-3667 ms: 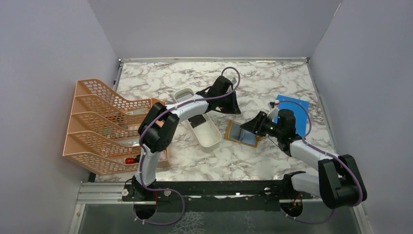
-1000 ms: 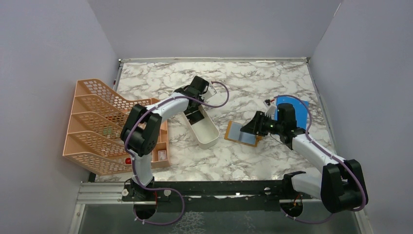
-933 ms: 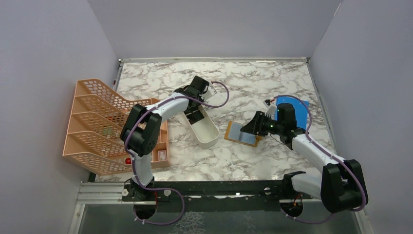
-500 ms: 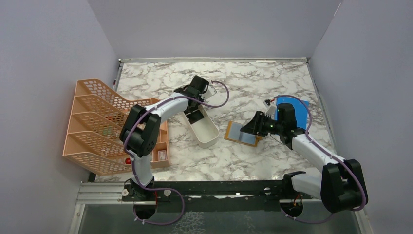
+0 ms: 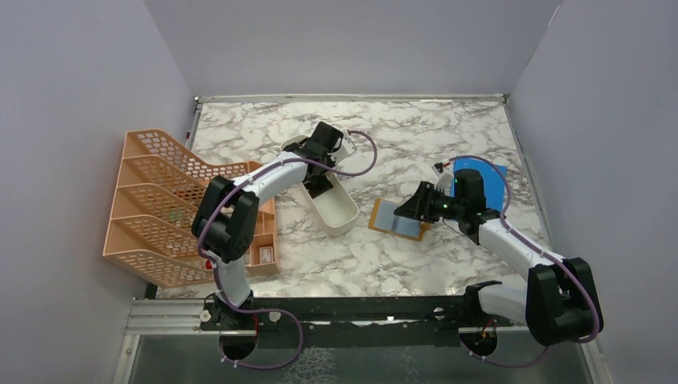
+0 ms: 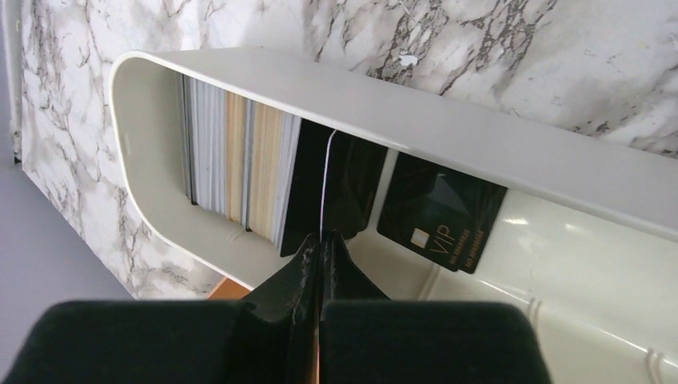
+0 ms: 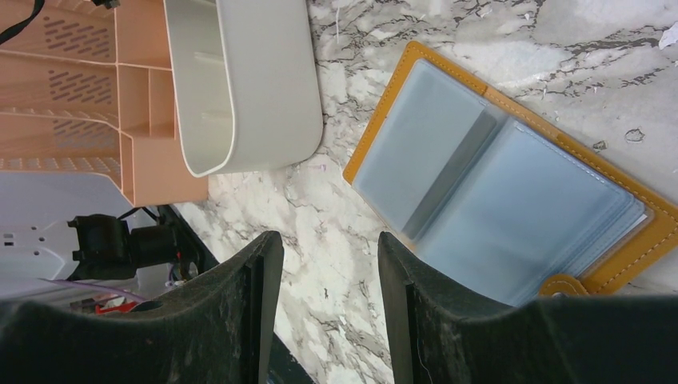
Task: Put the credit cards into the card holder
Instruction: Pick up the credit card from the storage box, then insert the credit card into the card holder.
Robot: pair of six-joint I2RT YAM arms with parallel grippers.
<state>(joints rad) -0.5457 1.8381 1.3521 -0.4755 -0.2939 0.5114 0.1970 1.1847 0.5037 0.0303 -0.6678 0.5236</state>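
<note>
Where the white tray [image 6: 480, 144] crossed centre frame, credit card [image 6: 328, 180]: stood on edge.
Left gripper [image 6: 320, 244]: pinched shut on it.
Right gripper [image 7: 328, 264]: open near card holder [image 7: 496, 184].
Handling: likely light, stiff, slick; hold by edge.

Credit cards [image 6: 240, 172] — stacked on edge at a white tray's [image 6: 496, 144] end, one black card [image 6: 442, 214] apart. Card holder [image 7: 512, 192] — orange-tan, lying open, clear grey pockets [image 7: 424, 152] upward.

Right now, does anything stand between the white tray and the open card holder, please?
Nothing visible: bare marble separates the white tray and card holder, though the right gripper hovers at the holder's edge.
</note>
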